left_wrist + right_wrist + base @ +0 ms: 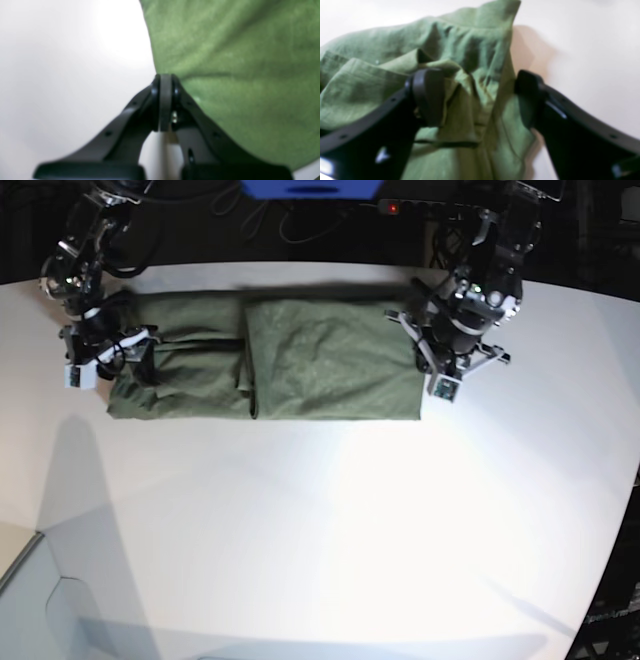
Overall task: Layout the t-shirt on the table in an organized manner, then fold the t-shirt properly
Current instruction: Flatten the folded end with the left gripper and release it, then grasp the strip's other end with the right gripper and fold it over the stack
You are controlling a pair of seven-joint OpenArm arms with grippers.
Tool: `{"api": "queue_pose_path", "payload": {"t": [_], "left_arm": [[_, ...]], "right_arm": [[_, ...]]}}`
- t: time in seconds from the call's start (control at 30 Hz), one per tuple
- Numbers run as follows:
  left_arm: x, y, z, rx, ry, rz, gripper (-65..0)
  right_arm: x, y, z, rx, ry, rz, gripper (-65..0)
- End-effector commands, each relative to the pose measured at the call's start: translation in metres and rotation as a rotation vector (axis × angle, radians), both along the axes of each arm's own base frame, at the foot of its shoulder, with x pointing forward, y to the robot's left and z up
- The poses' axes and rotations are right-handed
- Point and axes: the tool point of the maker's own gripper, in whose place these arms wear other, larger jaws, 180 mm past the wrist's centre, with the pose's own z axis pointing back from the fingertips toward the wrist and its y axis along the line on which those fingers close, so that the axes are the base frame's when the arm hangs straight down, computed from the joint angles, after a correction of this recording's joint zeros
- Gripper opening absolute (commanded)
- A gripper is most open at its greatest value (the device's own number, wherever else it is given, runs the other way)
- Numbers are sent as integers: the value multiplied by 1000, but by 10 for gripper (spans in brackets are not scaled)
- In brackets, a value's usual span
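The right jaws (480, 97) stand wide around the shirt (300, 360) edge; close firmly. The left jaws (165, 100) are closed at the shirt's edge.

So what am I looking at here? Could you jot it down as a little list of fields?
Cloth: olive-green cotton t-shirt, folded into a long band, not yet a compact fold
Surface: large white table
Left hand: shut, at the band's edge; whether it pinches cloth is unclear
Right hand: open, fingers either side of bunched fabric at the other end
Wrist views: blurred
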Motion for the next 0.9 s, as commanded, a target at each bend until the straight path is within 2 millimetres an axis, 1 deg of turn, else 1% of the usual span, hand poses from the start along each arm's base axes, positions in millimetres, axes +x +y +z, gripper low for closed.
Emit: {"api": "queue_pose_path", "payload": {"t": [0.0, 0.03, 0.1, 0.17, 0.2, 0.3, 0.37, 0.4, 0.43, 0.53, 0.57, 0.63, 0.7, 0.8, 0.87], "left_arm": [[9, 0, 10, -3, -41, -2, -650], [9, 0, 10, -3, -41, 0, -650], [10, 1, 11, -3, -43, 1, -650], [10, 0, 13, -5, -50, 0, -650], [11, -1, 16, -8, -58, -1, -650], [14, -5, 34, -14, -100, -16, -650], [14, -6, 44, -16, -125, -21, -650], [15, -2, 49, -14, -140, -12, -650], [14, 5, 53, -13, -149, 11, -650], [13, 33, 56, 10, -157, 89, -650], [14, 42, 55, 20, -154, 113, -650], [9, 64, 37, 44, -105, 166, -650], [5, 81, 23, 61, -66, 210, -650], [0, 92, 8, 68, -25, 241, -650], [-2, 90, 1, 57, -7, 252, -650]], "right_arm": [[-20, 10, -23, -5, 135, 39, -301], [-19, 14, -23, -5, 135, 53, -355], [-17, 19, -24, -4, 136, 71, -508], [-19, 20, -25, -3, 146, 73, -650], [-19, 20, -25, -1, 146, 73, -650], [-17, 27, -25, -2, 143, 94, -650], [-13, 25, -18, -13, 126, 94, -650], [-11, 22, -14, -23, 114, 92, -650], [-8, 20, -6, -37, 94, 90, -650], [0, 16, 15, -81, 40, 96, -650], [2, 14, 25, -99, 18, 98, -650], [7, 13, 43, -132, -26, 104, -650], [9, 14, 58, -158, -62, 110, -650], [13, 20, 77, -173, -113, 110, -650], [16, 22, 89, -187, -144, 109, -650]]}}
